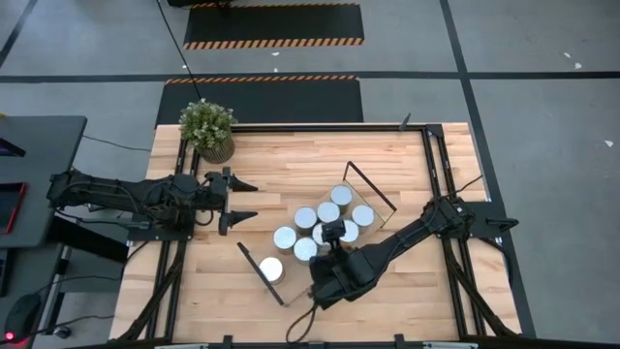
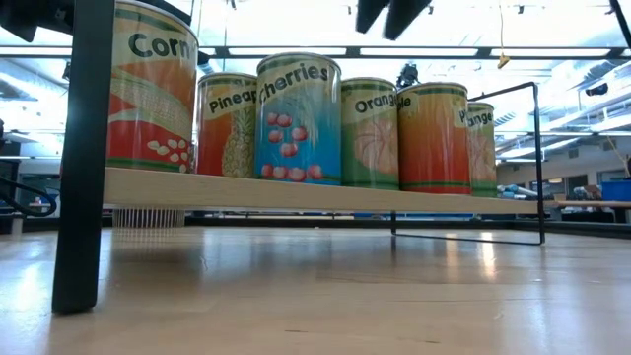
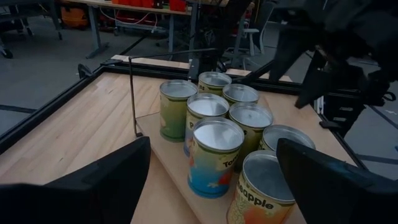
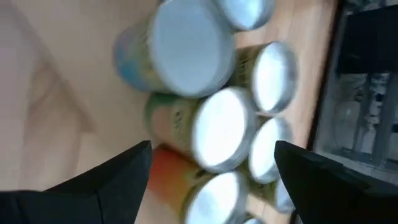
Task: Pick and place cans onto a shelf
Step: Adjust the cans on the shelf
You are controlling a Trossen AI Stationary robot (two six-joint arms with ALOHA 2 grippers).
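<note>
While the left arm waits stretched across the tabletop's (image 1: 387, 155) left side, its left gripper (image 1: 244, 201) spread wide and empty beside the potted plant (image 1: 207, 129), the right arm reaches in from the right edge, bent low over the shelf (image 1: 281, 289). Its right gripper (image 1: 332, 233) hovers above the cans (image 1: 306, 217), fingers (image 4: 93, 186) parted wide and holding nothing. All the cans stand clustered on the shelf, which lies slantwise at the tabletop's middle toward the near edge; one can (image 1: 270, 269) stands apart at the shelf's near-left end. The low view reads the labels: corn (image 2: 148, 89), pineapple, cherries (image 2: 298, 118), orange. From above, just silver tops show.
</note>
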